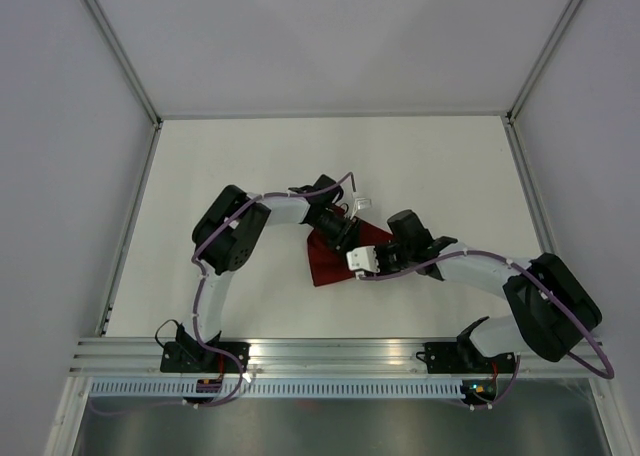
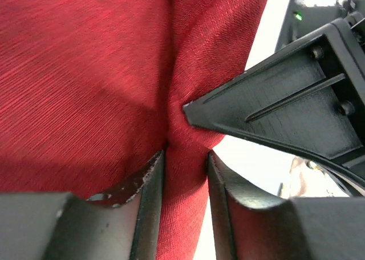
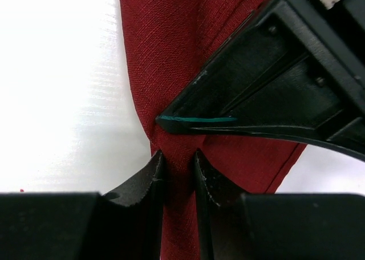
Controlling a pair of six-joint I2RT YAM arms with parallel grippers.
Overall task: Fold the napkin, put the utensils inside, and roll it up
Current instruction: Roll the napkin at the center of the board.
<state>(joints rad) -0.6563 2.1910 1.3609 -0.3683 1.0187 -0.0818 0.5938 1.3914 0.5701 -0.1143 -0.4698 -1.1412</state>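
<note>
The napkin [image 1: 325,268] is a dark red cloth bunched into a small patch mid-table, with both grippers meeting over its upper right part. In the right wrist view my right gripper [image 3: 178,154] is shut on a raised fold of napkin [image 3: 154,55], which fills the gap between its fingers. In the left wrist view my left gripper [image 2: 186,154] straddles a fold of napkin [image 2: 85,72]. Its fingers stand apart, and a sliver of white table shows beside the right finger. Each gripper's finger crosses the other's view. The utensils are out of view.
The white table [image 1: 250,166] is bounded by grey walls and metal frame posts [image 1: 120,51]. An aluminium rail [image 1: 330,351] runs along the near edge by the arm bases. A white cable connector [image 1: 358,202] hangs just behind the left wrist.
</note>
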